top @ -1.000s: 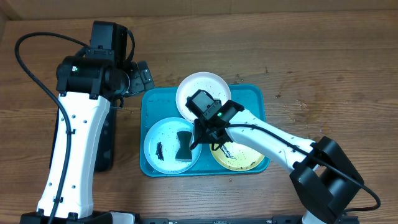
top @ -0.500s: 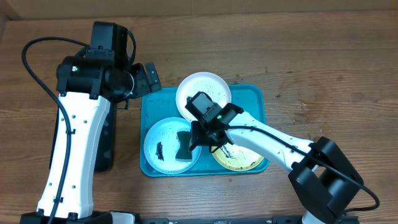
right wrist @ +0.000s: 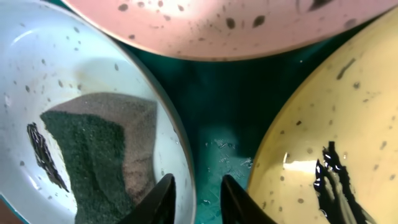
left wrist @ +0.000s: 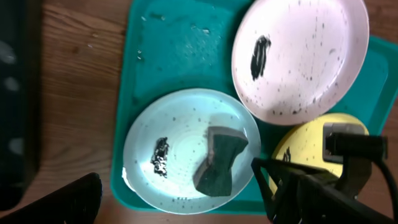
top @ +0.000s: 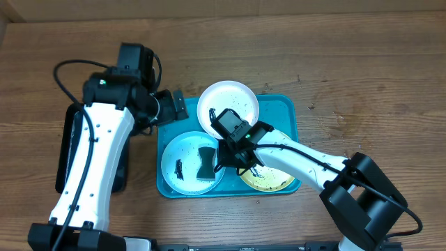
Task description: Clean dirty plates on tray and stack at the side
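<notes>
Three plates lie in the blue tray (top: 279, 115). The white one (top: 228, 104) has a dark smear, the light blue one (top: 180, 164) carries a dark sponge (top: 206, 163), and the yellow-green one (top: 270, 178) is smeared black. My right gripper (right wrist: 198, 183) stands low, its narrow jaws straddling the light blue plate's (right wrist: 50, 74) right rim; one finger (right wrist: 163, 200) is inside by the sponge (right wrist: 93, 155), the other over wet tray floor (right wrist: 217, 112). A gap still shows beside the rim. My left gripper (top: 174, 108) hovers wide open and holding nothing at the tray's upper left corner.
A black tray (top: 66, 153) lies on the wooden table left of the blue tray, partly under my left arm. In the left wrist view the white plate (left wrist: 305, 56) leans over the tray's (left wrist: 180, 43) far rim.
My left arm has swung right towards the blue tray, uncovering the black tray. My right jaws have narrowed around the light blue plate's rim.
</notes>
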Motion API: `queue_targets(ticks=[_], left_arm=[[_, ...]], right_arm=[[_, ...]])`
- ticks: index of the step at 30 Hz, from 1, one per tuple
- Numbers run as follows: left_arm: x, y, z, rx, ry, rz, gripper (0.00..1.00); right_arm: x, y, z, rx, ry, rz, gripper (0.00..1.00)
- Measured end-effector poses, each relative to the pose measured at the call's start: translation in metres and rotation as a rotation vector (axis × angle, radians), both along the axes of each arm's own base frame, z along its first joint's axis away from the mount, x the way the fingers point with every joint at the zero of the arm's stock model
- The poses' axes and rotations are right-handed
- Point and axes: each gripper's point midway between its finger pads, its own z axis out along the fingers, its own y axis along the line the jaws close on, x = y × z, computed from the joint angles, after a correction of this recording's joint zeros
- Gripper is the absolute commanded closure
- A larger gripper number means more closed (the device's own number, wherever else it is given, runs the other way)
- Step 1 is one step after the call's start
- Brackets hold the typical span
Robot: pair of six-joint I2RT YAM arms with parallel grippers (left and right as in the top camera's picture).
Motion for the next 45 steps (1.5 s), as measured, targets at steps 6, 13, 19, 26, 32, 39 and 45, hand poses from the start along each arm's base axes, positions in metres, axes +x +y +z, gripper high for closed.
queue_targets(ticks=[6,13,19,26,32,39,45], left_arm=[[-0.017,-0.008,-0.032,-0.043,0.081,-0.045,0.01],[-0.02,-0.009,-0.038,-0.045,0.094,-0.069,0.08],[-0.025,-0.011,-0.046,-0.05,0.124,-0.104,0.13],[-0.041,-0.013,-0.066,-0.069,0.187,-0.124,0.28],[-0.054,-0.026,-0.087,-0.145,0.211,-0.181,0.4],[-0.058,-0.038,-0.108,-0.198,0.189,-0.228,0.31],[-0.041,-0.049,-0.115,-0.205,0.092,-0.264,0.32]], right_arm=[[-0.002,-0.001,-0.006,0.006,0.006,-0.017,0.79],[-0.006,-0.003,-0.01,0.005,0.02,-0.026,0.86],[-0.006,-0.003,-0.01,0.006,0.022,-0.034,0.89],[-0.006,-0.001,-0.011,0.016,0.025,-0.037,0.96],[-0.006,0.001,-0.01,0.023,0.019,-0.037,0.96],[-0.006,0.001,-0.011,0.024,0.019,-0.037,0.96],[-0.005,0.001,-0.01,0.025,0.018,-0.037,0.96]])
